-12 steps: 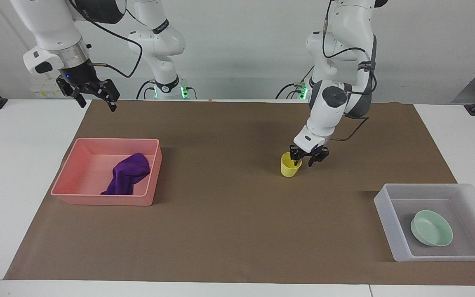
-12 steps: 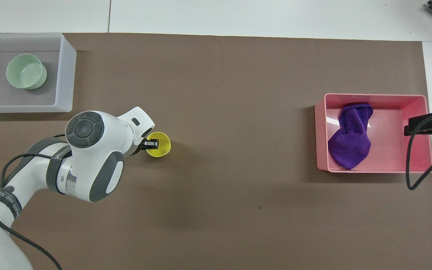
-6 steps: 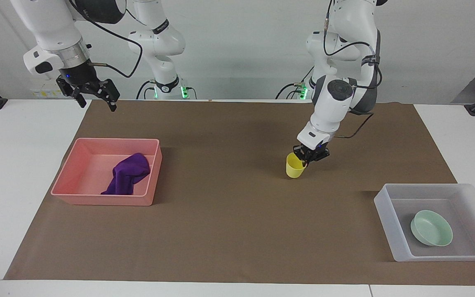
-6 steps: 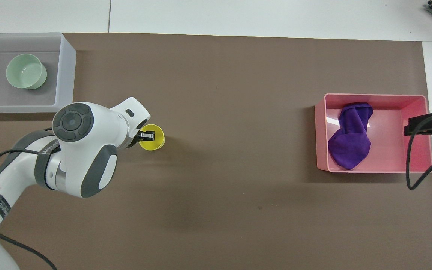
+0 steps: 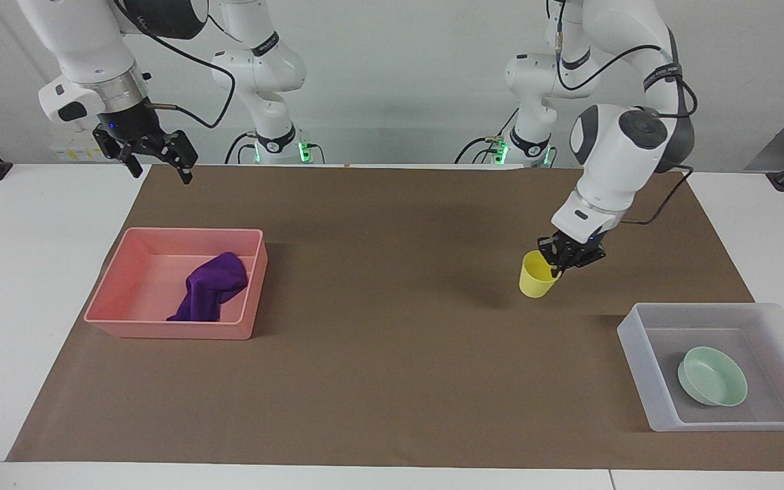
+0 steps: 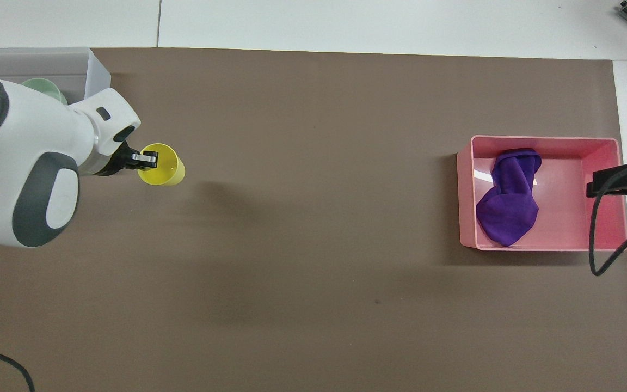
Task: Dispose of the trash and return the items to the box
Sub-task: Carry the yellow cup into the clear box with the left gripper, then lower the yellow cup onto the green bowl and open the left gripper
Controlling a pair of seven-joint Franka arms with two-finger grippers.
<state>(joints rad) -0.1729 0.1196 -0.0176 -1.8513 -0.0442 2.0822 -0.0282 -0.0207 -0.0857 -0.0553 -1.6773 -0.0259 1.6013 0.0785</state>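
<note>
The right gripper (image 5: pixel 155 160) hung in the air, jaws spread wide and holding nothing, over the pink tray at the right arm's end of the bench (image 5: pixel 18 272); that arm waited. In the overhead view only its dark tip showed, above the pink tray's wall.

Under that gripper sat the pink tray (image 5: pixel 109 284), resting on the mat at the right arm's end. The purple cloth (image 5: pixel 209 295) lay crumpled inside it, one end bunched toward the tray's wall farther from the robots.

Toward the left arm's end, the left gripper (image 5: pixel 558 263) was closed on the yellow cup (image 5: pixel 535 277), pinching its rim w/ one finger inside and one outside. The cup hung tilted, mouth leaning toward the left arm's end, and appeared lifted clear of the mat, its shadow lying apart from it in the overhead view, though the gap under it is hard to judge. The cup was over bare mat, near the corner of the translucent box (image 5: pixel 637 354) but not over it.

Farthest from the robots, the translucent box sat at the left arm's end, partly off the mat's edge. The mint-green bowl (image 5: pixel 712 376) lay inside it, upright, approx. mid-box, nearer the wall farther from the robots. In the overhead view the left arm's wrist covered most of the box and bowl.
</note>
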